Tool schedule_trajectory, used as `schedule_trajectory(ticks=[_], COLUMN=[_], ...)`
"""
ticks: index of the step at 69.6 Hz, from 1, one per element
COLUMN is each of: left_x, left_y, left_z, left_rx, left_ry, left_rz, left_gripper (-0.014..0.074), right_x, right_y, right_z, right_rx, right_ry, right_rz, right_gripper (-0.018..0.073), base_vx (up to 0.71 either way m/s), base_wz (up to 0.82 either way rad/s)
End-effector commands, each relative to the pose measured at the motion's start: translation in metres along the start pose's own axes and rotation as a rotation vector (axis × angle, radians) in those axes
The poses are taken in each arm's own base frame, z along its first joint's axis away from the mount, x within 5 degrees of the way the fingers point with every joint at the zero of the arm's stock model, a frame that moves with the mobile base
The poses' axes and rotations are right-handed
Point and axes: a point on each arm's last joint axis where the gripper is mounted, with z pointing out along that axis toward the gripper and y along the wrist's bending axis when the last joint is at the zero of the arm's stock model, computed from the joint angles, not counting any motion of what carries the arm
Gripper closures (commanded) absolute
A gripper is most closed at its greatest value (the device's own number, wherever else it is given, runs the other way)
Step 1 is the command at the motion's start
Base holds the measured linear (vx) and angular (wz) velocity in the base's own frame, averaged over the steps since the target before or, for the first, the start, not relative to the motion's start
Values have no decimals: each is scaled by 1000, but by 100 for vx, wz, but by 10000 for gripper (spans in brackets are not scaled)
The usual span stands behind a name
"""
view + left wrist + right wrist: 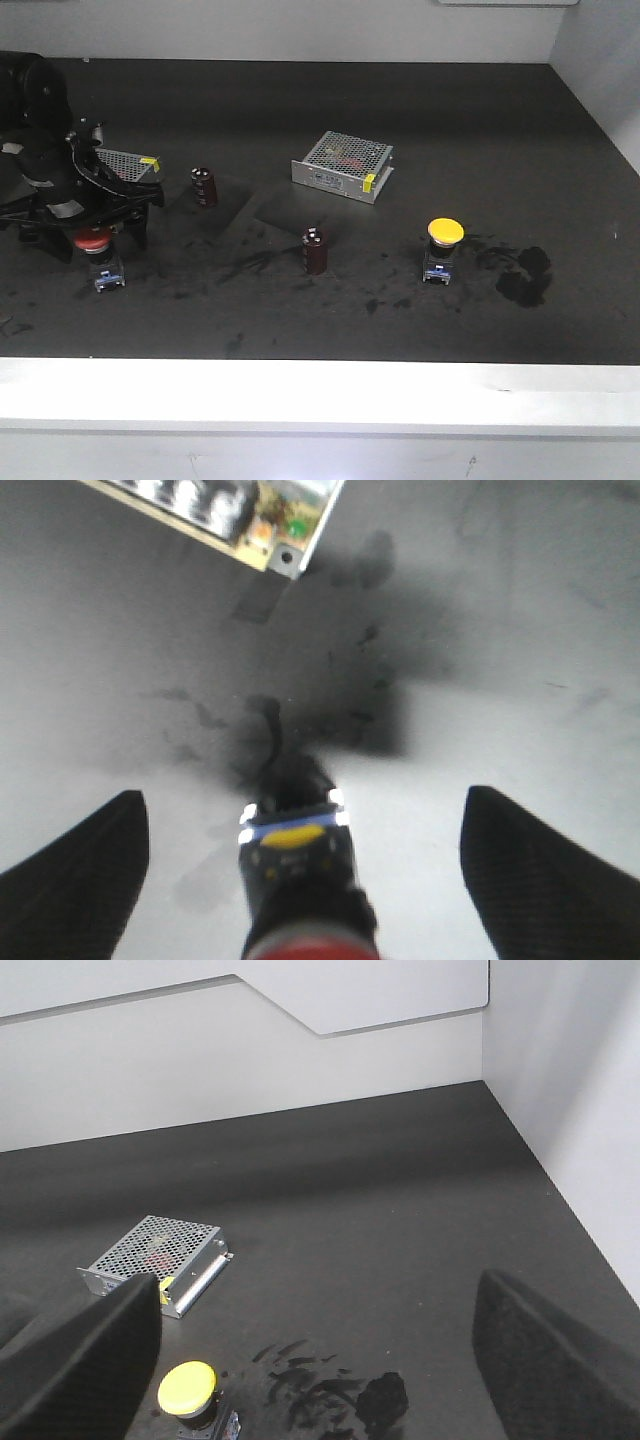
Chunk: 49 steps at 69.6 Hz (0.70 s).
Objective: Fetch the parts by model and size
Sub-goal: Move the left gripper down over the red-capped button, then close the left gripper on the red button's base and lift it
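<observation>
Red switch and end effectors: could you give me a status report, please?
Left end effector open, straddling red switch, not touching. Right end effector open, clear of yellow switch. Nothing in the way.

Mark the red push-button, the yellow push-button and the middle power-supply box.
red push-button (92, 239): front view, its red cap.
yellow push-button (446, 231): front view, its yellow cap.
middle power-supply box (346, 157): front view, its perforated top.

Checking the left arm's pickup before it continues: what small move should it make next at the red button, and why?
Probably close the left end effector on the red-capped switch. The left wrist view shows its fingers open, one on each side of the switch, which sits centred between them, so no sideways correction seems needed.
</observation>
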Motion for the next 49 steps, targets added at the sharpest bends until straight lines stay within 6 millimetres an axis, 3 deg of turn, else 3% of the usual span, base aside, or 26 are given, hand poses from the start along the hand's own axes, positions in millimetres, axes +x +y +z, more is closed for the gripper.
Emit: schedule_trajectory(ticks=[1,29,38,49], left_x=[-1,2,3,3], left_y=[-1,-4,-6,-6], left_z=[-26,-26,-27,-27], left_rx=[19,53,71,74], left_ry=[-79,-42,-36,-36], left_rz=[-21,-42,-49,-49], left_gripper=[7,39,132,323], right_x=[-16,-15,-15,-15], right_y=[2,2,2,2], right_z=[-3,-3,-2,-2], right_rx=[-10,-10,-9,-9], right_ry=[-101,-100,-96,-95], right_rz=[-6,-6,-6,-6], right_gripper=[-35,-35,-35,-35], base_vx=[0,0,0,0], base_wz=[0,0,0,0])
